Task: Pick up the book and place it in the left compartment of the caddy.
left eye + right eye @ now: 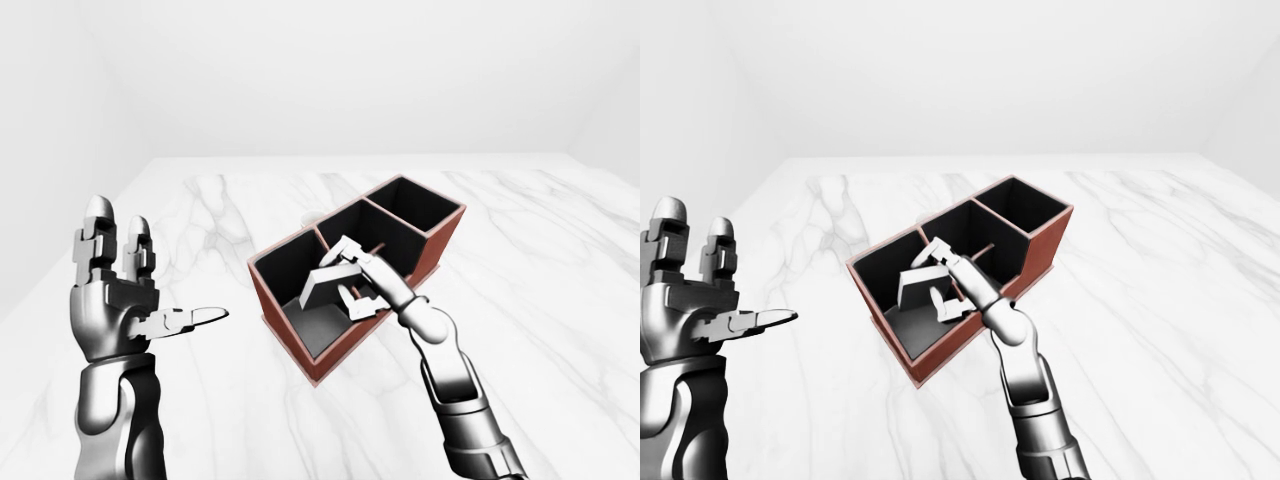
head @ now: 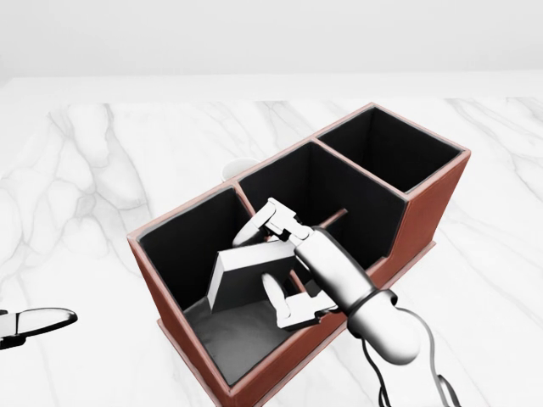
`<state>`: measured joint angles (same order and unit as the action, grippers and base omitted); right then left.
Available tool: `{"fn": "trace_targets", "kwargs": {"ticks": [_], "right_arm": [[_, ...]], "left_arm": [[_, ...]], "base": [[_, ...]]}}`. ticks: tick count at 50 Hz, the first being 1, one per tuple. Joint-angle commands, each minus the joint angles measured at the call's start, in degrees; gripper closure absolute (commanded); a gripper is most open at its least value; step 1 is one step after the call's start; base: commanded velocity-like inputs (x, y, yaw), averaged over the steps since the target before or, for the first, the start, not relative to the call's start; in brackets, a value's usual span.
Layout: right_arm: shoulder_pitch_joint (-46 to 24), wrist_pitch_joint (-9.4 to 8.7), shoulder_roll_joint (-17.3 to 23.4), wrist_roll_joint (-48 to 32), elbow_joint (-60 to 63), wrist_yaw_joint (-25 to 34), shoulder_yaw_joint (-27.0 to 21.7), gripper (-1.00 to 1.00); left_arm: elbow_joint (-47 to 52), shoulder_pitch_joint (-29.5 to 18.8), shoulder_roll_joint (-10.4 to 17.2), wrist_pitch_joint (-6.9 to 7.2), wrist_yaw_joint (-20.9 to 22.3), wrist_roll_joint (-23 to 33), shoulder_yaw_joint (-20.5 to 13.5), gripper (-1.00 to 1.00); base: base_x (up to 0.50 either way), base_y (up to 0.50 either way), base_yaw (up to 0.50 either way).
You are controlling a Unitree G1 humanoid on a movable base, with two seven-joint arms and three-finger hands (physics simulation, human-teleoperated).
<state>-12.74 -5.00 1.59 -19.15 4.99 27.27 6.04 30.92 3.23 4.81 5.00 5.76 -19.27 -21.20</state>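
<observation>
White marble table [image 2: 102, 170], and we're not done yet — our right hand [image 2: 284, 263] is clamped on the book [image 2: 242, 275], tilted halfway into the caddy's [image 2: 424, 212] left compartment, still to be straightened and lowered — left hand [image 1: 125, 295] spread, idle.

My arms: glossy silver-grey metal, segmented; left hand [image 1: 120, 290] and right hand [image 2: 284, 267] three-fingered, blocky knuckles, dark wrist bands.
</observation>
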Motion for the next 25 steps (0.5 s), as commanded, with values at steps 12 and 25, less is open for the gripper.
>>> {"fn": "trace_targets", "kwargs": {"ticks": [12,25], "right_arm": [[-0.21,0.00,-0.60,2.43,-4.02,-2.19,-0.46,1.00],[-0.99,0.00,-0.85,1.03,-3.10,-1.65,0.17,1.00]], "left_arm": [[0.39,0.15,-0.09,0.00,0.05,-0.03,-0.13,-1.00],[0.09,0.10,-0.09,0.00,0.16,-0.04,-0.17,-1.00]], "base": [[0.00,0.00,0.00],[0.00,0.00,0.00]]}}
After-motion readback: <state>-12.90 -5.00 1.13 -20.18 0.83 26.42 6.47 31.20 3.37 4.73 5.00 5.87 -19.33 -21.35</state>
